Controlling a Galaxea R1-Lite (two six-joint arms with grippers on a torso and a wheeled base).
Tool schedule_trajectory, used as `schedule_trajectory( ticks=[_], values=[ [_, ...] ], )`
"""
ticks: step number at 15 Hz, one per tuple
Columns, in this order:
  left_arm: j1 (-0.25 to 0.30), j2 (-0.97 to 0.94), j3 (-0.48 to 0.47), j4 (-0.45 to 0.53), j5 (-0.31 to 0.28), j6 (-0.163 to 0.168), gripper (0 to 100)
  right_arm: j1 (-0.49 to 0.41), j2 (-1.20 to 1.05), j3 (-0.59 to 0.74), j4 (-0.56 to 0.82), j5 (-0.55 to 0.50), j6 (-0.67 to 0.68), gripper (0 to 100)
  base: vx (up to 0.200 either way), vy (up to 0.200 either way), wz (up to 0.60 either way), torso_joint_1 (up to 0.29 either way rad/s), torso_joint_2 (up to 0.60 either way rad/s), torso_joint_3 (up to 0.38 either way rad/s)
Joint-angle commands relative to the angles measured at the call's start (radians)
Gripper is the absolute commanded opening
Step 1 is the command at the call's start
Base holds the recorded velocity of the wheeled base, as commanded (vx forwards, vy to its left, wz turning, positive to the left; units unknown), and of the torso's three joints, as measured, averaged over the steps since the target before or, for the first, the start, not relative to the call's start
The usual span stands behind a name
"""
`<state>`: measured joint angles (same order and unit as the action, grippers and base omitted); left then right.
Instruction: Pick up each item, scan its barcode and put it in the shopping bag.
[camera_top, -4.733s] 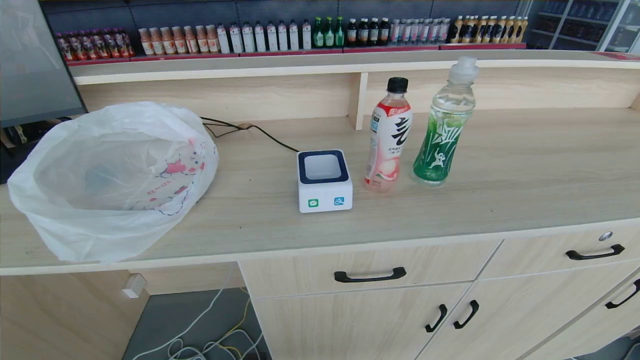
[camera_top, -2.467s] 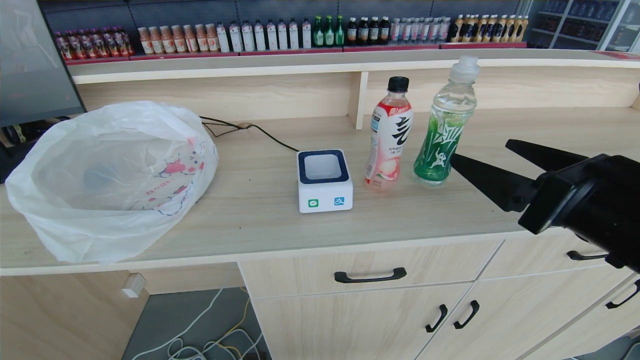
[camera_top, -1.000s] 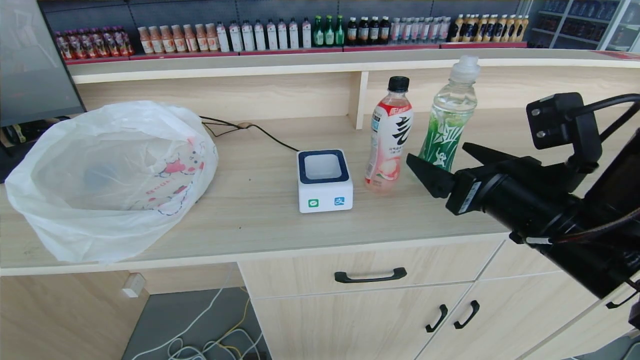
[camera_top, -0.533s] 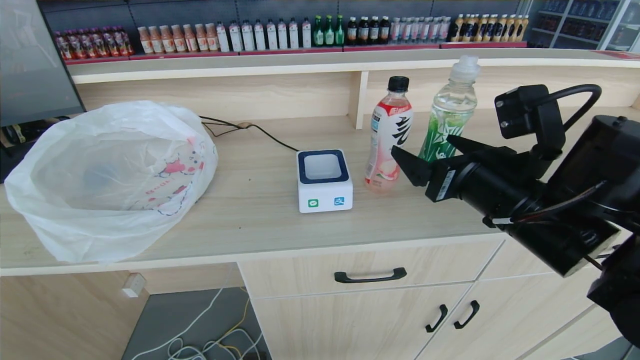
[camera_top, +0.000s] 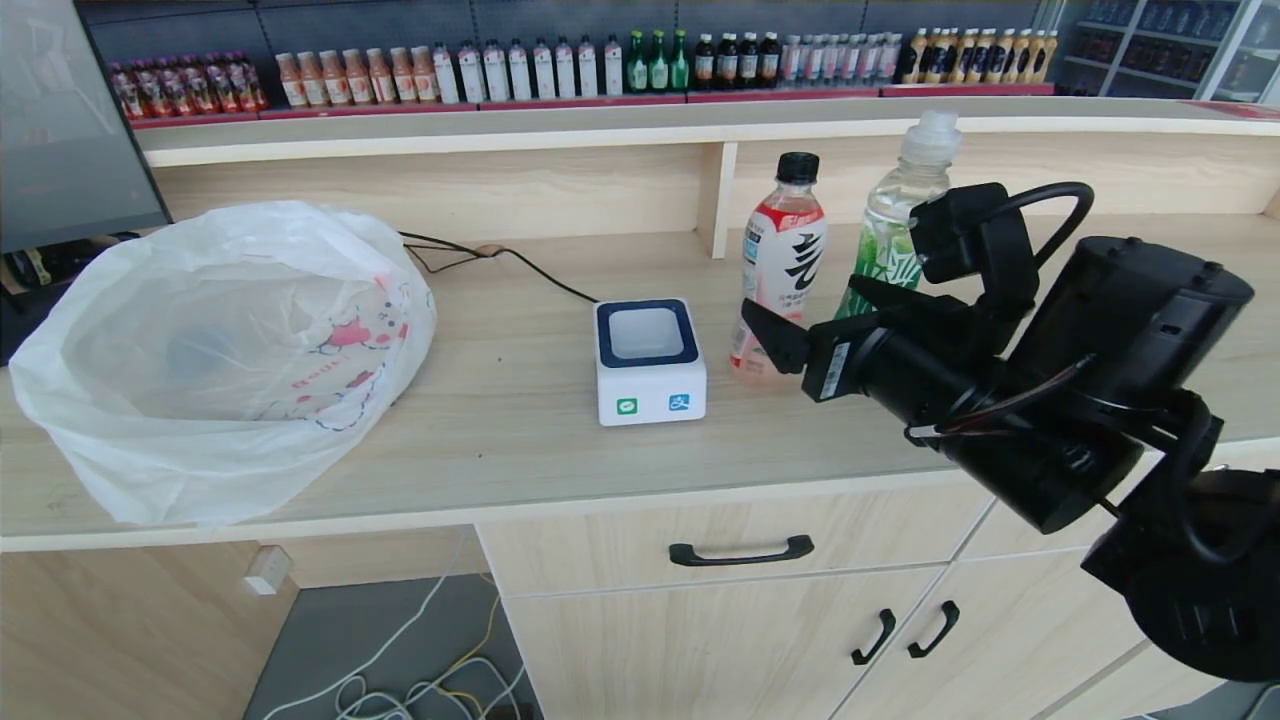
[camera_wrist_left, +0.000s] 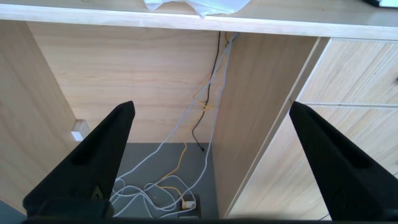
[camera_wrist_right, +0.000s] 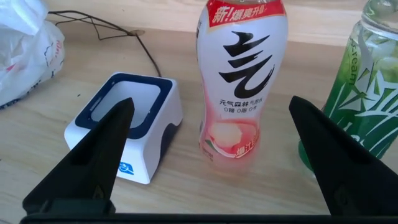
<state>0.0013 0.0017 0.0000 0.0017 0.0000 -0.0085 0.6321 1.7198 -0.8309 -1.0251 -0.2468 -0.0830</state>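
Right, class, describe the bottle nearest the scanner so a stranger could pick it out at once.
On the long pale wooden counter stands a white scanner with a dark blue rim. Of the two upright bottles on its right, take the nearer one: the pink and white bottle with a black cap, not the taller green bottle with a pale cap.

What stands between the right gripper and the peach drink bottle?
Nothing visible. The open right gripper faces the peach drink bottle directly. The green bottle and the scanner stand beside it, one on each side, not in front of it.
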Motion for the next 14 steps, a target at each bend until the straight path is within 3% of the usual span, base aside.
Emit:
schedule_trajectory(
  ticks=[1,14],
  values=[
    [0.000,0.000,0.000,0.000,0.000,-0.001,100,0.000,0.041,-0.017,-0.001,0.000,0.000,100,0.000,0.000,0.00,0.000,0.00,0.000],
    [0.000,0.000,0.000,0.000,0.000,-0.001,100,-0.071,0.179,-0.165,-0.009,-0.017,0.008,100,0.000,0.000,0.00,0.000,0.00,0.000]
  ],
)
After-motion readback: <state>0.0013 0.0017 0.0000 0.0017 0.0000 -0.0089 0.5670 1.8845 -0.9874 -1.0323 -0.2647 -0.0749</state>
